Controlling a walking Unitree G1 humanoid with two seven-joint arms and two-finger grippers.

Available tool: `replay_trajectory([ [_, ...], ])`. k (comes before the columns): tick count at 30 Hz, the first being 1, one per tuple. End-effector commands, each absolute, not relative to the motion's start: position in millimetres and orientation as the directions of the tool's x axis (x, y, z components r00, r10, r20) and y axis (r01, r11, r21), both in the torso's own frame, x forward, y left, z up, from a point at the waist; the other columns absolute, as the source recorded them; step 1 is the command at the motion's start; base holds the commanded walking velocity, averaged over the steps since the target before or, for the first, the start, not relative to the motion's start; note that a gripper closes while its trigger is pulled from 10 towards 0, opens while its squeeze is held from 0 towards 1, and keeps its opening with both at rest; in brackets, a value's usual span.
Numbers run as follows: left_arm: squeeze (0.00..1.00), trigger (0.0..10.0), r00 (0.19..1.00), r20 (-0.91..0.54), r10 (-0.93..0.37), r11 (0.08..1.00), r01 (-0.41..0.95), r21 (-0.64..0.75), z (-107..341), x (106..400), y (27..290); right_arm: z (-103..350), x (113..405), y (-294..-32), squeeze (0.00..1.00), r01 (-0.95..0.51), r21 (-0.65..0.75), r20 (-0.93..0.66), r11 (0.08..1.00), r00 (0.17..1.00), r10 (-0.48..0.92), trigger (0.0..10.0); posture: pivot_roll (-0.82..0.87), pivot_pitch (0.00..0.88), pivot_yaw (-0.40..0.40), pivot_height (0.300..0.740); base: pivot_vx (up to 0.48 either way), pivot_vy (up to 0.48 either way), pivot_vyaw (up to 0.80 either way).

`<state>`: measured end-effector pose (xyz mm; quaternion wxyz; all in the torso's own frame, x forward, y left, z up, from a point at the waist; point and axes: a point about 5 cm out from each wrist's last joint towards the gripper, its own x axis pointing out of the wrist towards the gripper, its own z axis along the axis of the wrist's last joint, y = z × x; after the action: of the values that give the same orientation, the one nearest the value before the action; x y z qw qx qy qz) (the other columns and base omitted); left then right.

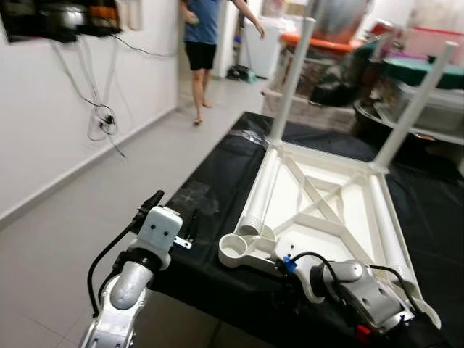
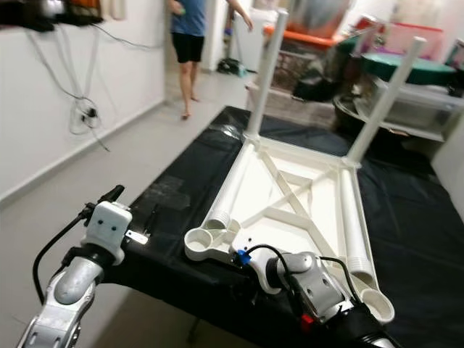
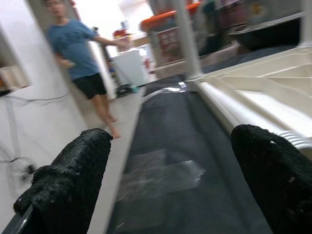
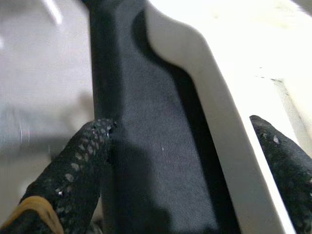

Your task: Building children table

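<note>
The white plastic children's table lies upside down on the black-covered counter, its underside ribs crossing in an X. Two white tube legs stand upright in the far corners. A third white tube leg lies flat along the table's left edge, its ribbed end next to the empty round corner socket at the near left. The near right socket is empty too.

The left gripper is at the counter's near left edge, just left of that socket, above a clear sheet of plastic on the cloth. In the left wrist view its black fingers are spread wide with nothing between them.

The right gripper sits low at the counter's near edge, by the table's near rim. In the right wrist view its fingers are apart, one on either side of the white rim, not closed on it.

Farther back, a person in a blue shirt and black shorts stands barefoot on the grey floor. Storage bins crowd the room behind the counter.
</note>
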<state>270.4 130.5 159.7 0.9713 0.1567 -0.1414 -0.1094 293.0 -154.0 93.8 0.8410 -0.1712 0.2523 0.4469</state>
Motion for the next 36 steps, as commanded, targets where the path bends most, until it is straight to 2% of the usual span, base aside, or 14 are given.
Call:
replay_trajectory([
  [1, 0.00, 10.0, 0.939, 0.224, -0.261, 0.919, 0.171, 0.354, 156, 270, 129, 92, 301, -171, 0.00, -0.748, -0.078, -0.583, 0.659, 0.571, 0.578, 10.0, 0.07, 0.000, -0.118, 0.740, 0.000, 0.000, 0.00],
  [10, 0.00, 10.0, 0.940, 0.226, -0.257, 0.921, 0.167, 0.351, 156, 270, 130, 124, 306, -171, 0.00, -0.711, 0.002, -0.392, 0.704, 0.647, 0.654, 10.0, 0.06, 0.000, -0.115, 0.740, 0.000, 0.000, 0.00],
  [12, 0.00, 10.0, 0.938, 0.231, -0.258, 0.923, 0.168, 0.346, 156, 270, 130, 152, 285, -175, 0.00, -0.834, 0.008, -0.300, 0.551, 0.524, 0.797, 10.0, 0.06, 0.000, -0.108, 0.740, 0.000, 0.000, 0.00],
  [14, 0.00, 10.0, 0.938, 0.231, -0.258, 0.923, 0.168, 0.346, 156, 270, 130, 152, 285, -175, 0.00, -0.834, 0.008, -0.300, 0.551, 0.524, 0.797, 10.0, 0.06, 0.000, -0.108, 0.740, 0.000, 0.000, 0.00],
  [15, 0.00, 10.0, 0.938, 0.233, -0.258, 0.924, 0.169, 0.344, 156, 270, 130, 163, 272, -179, 0.00, -0.886, 0.014, -0.282, 0.464, 0.442, 0.851, 10.0, 0.06, 0.000, -0.109, 0.740, 0.000, 0.000, 0.00],
  [17, 0.00, 10.0, 0.938, 0.235, -0.255, 0.926, 0.167, 0.340, 156, 270, 130, 175, 265, -184, 0.00, -0.908, 0.027, -0.247, 0.419, 0.400, 0.882, 10.0, 0.05, 0.000, -0.107, 0.740, 0.000, 0.000, 0.00],
  [19, 0.00, 10.0, 0.938, 0.237, -0.252, 0.927, 0.164, 0.338, 156, 271, 131, 186, 268, -188, 0.00, -0.895, 0.013, -0.193, 0.447, 0.436, 0.879, 10.0, 0.05, 0.000, -0.105, 0.740, 0.000, 0.000, 0.00],
  [20, 0.00, 10.0, 0.938, 0.240, -0.250, 0.928, 0.161, 0.337, 157, 271, 131, 198, 283, -192, 0.00, -0.829, -0.030, -0.115, 0.558, 0.558, 0.822, 10.0, 0.05, 0.000, -0.102, 0.740, 0.000, 0.000, 0.00],
  [21, 0.00, 10.0, 0.938, 0.240, -0.250, 0.928, 0.161, 0.337, 157, 271, 131, 198, 283, -192, 0.00, -0.829, -0.030, -0.115, 0.558, 0.558, 0.822, 10.0, 0.05, 0.000, -0.102, 0.740, 0.000, 0.000, 0.00],
  [22, 0.00, 10.0, 0.937, 0.245, -0.249, 0.927, 0.158, 0.339, 158, 272, 131, 206, 306, -197, 0.00, -0.676, -0.046, -0.020, 0.736, 0.737, 0.675, 10.0, 0.05, 0.000, -0.099, 0.740, 0.000, 0.000, 0.00],
  [24, 0.00, 10.0, 0.937, 0.245, -0.249, 0.927, 0.158, 0.339, 158, 272, 131, 206, 306, -197, 0.00, -0.676, -0.046, -0.020, 0.736, 0.737, 0.675, 10.0, 0.05, 0.000, -0.099, 0.740, 0.000, 0.000, 0.00],
  [25, 0.00, 10.0, 0.936, 0.247, -0.250, 0.927, 0.157, 0.342, 159, 272, 130, 207, 322, -198, 0.00, -0.524, -0.036, 0.047, 0.851, 0.850, 0.525, 10.0, 0.05, 0.000, -0.099, 0.740, 0.000, 0.000, 0.00],
  [31, 0.00, 10.0, 0.937, 0.250, -0.246, 0.926, 0.150, 0.347, 160, 273, 131, 195, 331, -184, 0.00, -0.347, -0.036, 0.081, 0.937, 0.934, 0.349, 10.0, 0.07, 0.000, -0.103, 0.740, 0.000, 0.000, 0.00],
  [36, 0.00, 10.0, 0.941, 0.247, -0.231, 0.924, 0.133, 0.359, 160, 272, 135, 170, 313, -167, 0.00, -0.224, -0.176, 0.058, 0.959, 0.970, 0.237, 10.0, 0.07, 0.000, -0.104, 0.740, 0.000, 0.000, 0.00],
])
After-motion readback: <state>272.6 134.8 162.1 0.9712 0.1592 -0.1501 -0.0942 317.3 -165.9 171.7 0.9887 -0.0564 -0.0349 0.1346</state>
